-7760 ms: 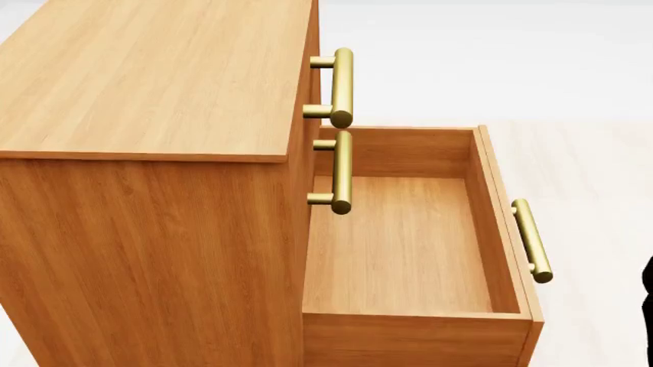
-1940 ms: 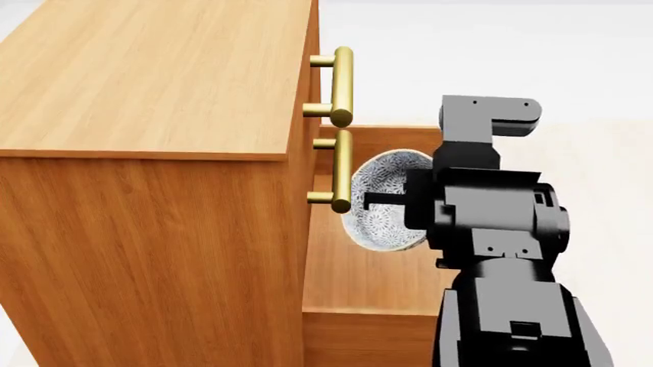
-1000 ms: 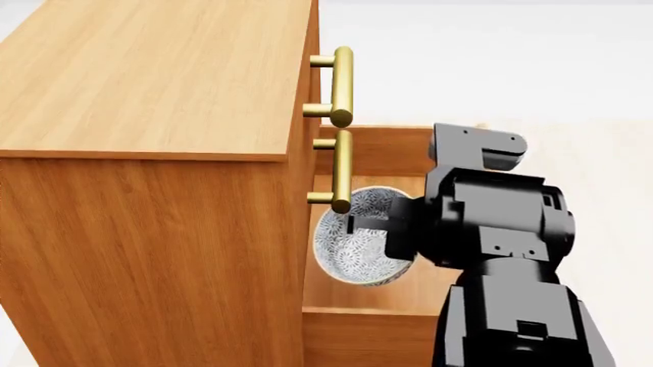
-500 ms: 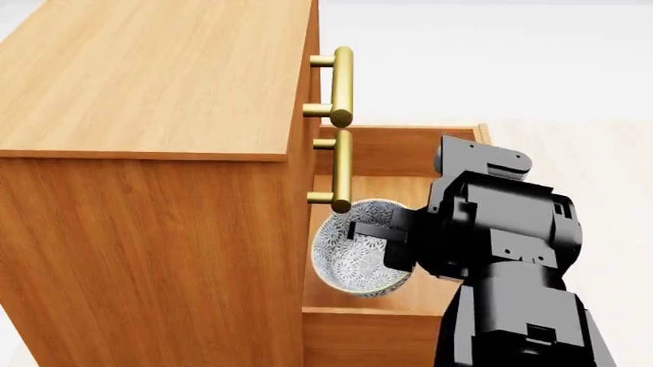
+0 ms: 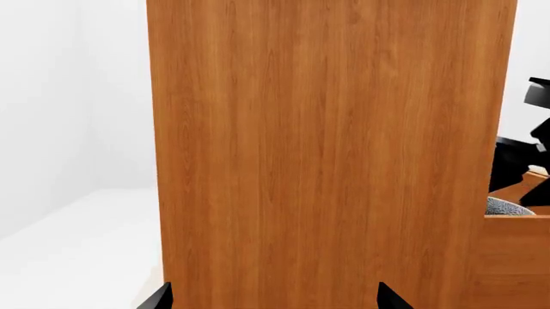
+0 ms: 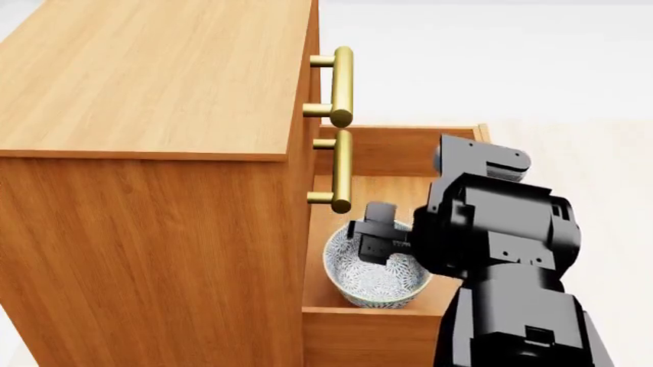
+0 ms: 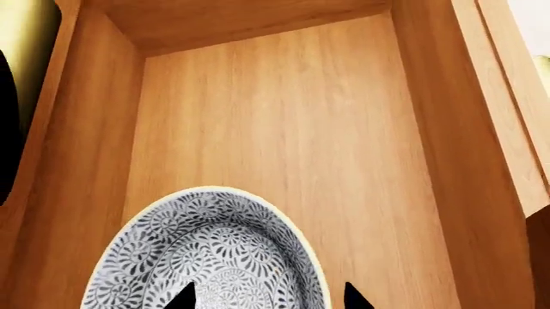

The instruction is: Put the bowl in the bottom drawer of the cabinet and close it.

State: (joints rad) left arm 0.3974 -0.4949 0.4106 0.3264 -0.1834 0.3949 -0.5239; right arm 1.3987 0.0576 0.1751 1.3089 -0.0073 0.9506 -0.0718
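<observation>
The speckled bowl (image 6: 380, 279) stands upright on the floor of the pulled-out bottom drawer (image 6: 368, 330), in the corner by the cabinet (image 6: 153, 76). My right gripper (image 6: 372, 237) hovers just over it, open. In the right wrist view the bowl (image 7: 215, 257) fills the lower part, and my right gripper (image 7: 268, 298) straddles its rim with one tip inside and one outside. The drawer's handle is hidden behind my right arm. My left gripper (image 5: 275, 299) is open and faces the cabinet's side panel (image 5: 326, 154). A sliver of the bowl (image 5: 507, 207) shows past that panel.
Two upper drawers are shut, and their brass handles (image 6: 342, 76) (image 6: 342, 172) jut out over the open drawer near my right gripper. The drawer's far part (image 7: 284, 129) holds nothing. Pale floor (image 6: 592, 153) lies around the cabinet.
The bowl was held tilted on its side over the drawer; it now stands upright on the drawer floor. My right gripper has let go and sits slightly above it.
</observation>
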